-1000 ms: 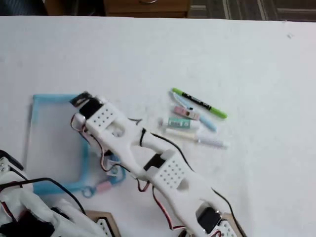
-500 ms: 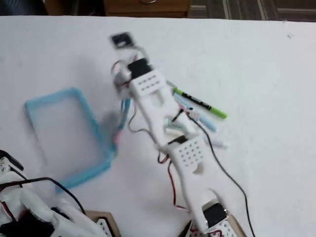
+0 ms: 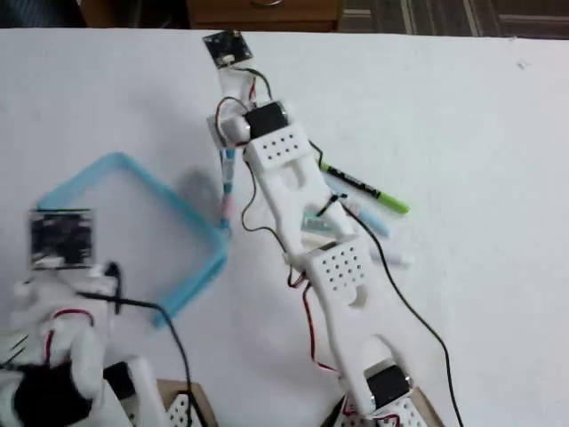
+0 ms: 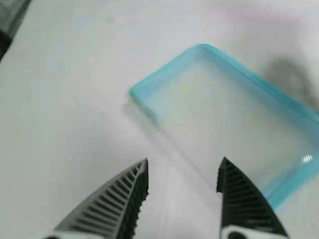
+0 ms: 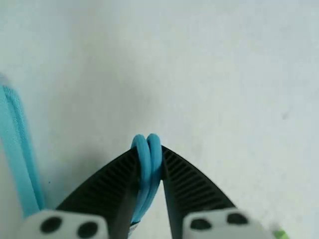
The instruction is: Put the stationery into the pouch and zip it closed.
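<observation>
ribbed right claw (image 5: 148, 154) pinches a smooth blue cord loop (image 5: 147, 143); wide-spread left claw (image 4: 184, 162) faces a clear, blue-edged rectangular pouch (image 4: 224, 119), one corner cropped.

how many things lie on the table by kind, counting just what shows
pouch: 1
pens: 3 (green pen, light blue pen, pale pen)
teal and white stick: 1
total: 5 showing; the right arm covers part of the pile, so more may lie under it

Clear blue-rimmed pouch (image 3: 133, 233), stationery (image 3: 372, 191) clustered nearby
</observation>
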